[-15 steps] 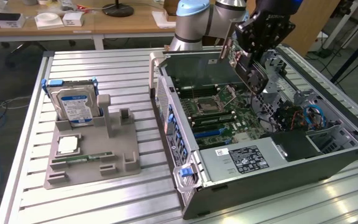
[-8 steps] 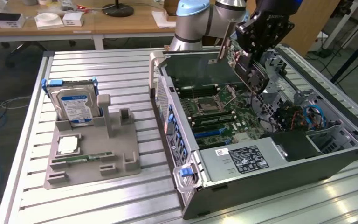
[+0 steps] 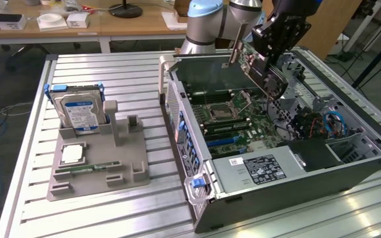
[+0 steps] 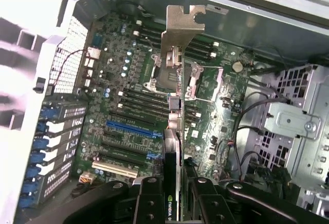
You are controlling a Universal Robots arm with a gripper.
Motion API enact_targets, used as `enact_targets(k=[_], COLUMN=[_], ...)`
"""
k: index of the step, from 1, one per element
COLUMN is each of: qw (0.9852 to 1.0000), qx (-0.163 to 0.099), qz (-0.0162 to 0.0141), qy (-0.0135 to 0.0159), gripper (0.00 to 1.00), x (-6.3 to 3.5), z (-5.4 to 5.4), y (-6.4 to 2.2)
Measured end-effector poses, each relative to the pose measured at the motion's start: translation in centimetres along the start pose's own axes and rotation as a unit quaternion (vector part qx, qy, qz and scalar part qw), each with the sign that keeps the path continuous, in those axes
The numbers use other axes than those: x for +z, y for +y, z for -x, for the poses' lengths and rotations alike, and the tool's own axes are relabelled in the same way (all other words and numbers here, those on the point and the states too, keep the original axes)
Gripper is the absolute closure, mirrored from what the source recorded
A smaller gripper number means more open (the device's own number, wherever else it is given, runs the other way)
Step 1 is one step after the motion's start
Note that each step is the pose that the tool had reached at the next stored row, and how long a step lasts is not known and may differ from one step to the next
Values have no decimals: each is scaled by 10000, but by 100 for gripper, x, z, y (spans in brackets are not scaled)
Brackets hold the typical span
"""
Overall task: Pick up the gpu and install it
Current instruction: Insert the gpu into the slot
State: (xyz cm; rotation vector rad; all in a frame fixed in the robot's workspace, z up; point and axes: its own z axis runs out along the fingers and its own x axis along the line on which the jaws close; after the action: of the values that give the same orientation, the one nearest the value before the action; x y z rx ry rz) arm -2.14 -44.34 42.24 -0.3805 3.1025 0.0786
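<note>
While fingers [image 4: 149, 203] pinch it, gpu [image 4: 175, 116] hangs above motherboard [image 4: 128, 80].

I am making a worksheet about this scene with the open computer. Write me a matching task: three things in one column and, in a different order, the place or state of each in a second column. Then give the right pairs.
Things
1. graphics card
2. hard drive
3. memory stick

Places and states
A. lies flat on the grey stand
B. held by the claw over the open computer case
C. stands upright at the back of the grey stand

Pairs: 1-B, 2-C, 3-A
</note>
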Motion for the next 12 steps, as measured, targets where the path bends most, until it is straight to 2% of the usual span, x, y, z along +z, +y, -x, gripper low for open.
enact_targets(k=[6,12], qw=[9993,9978], qx=[-374,-655], qz=[8,14], qy=[18,31], gripper=[74,74], x=[1,2], z=[0,0], y=[0,0])
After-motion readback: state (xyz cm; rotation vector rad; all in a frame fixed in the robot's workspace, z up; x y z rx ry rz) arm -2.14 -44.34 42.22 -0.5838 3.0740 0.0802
